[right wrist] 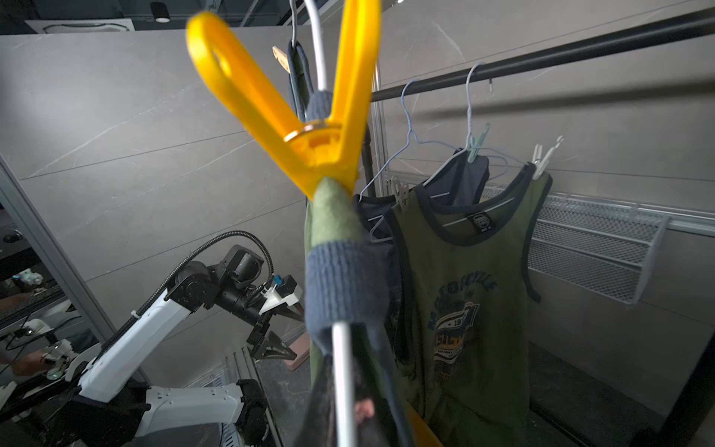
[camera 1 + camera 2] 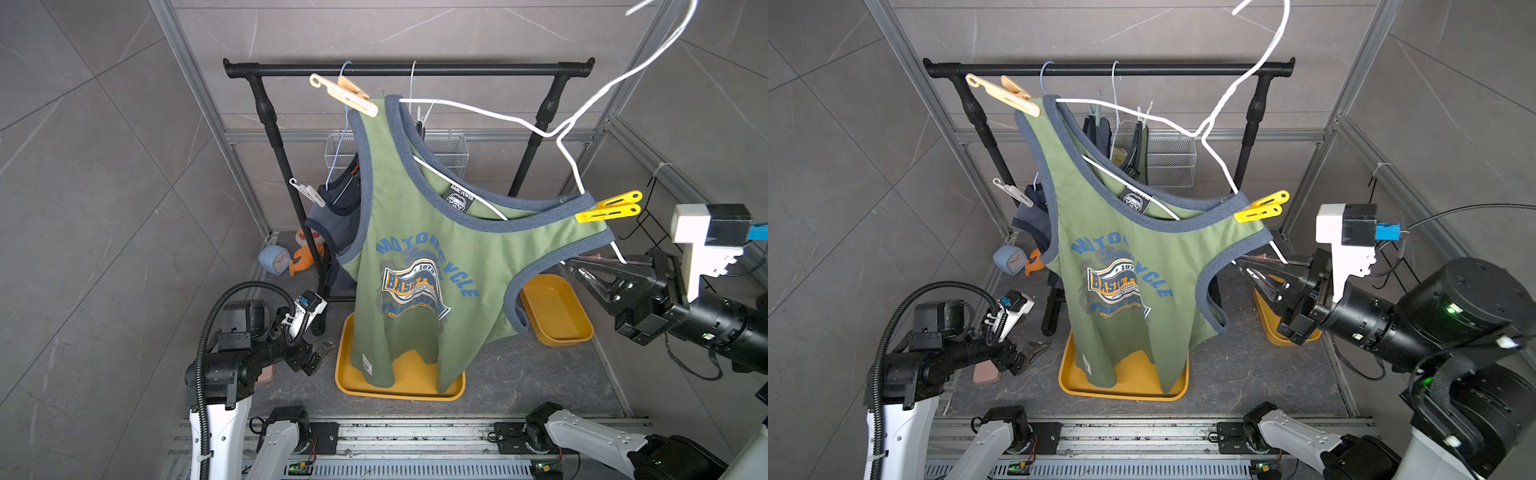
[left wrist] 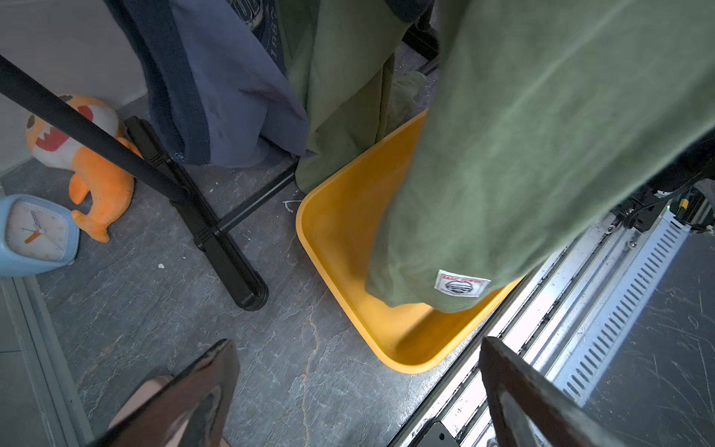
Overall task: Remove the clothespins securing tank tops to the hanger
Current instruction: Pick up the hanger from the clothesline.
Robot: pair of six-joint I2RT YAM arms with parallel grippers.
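My right gripper [image 2: 575, 266] is shut on the lower end of a white wire hanger [image 2: 478, 114], which it holds tilted in front of the rack. An olive green tank top [image 2: 415, 257] hangs from this hanger. A yellow clothespin [image 2: 609, 206] clamps its near strap and fills the right wrist view [image 1: 309, 116]. A cream clothespin [image 2: 345, 93] clamps the far strap. On the rack behind hang a navy tank top [image 1: 464, 182] and a second olive tank top [image 1: 472, 278], with mint [image 1: 476, 143] and white [image 1: 545, 156] clothespins. My left gripper [image 2: 322, 353] is open, low over the floor.
The held top's hem drapes into a yellow tray [image 2: 399, 386]; a second yellow tray [image 2: 557, 311] lies under my right gripper. The black rack [image 2: 407, 68] has a foot [image 3: 232, 255] near my left gripper. A blue clock [image 2: 274, 259] and an orange plush [image 2: 305, 257] sit at back left.
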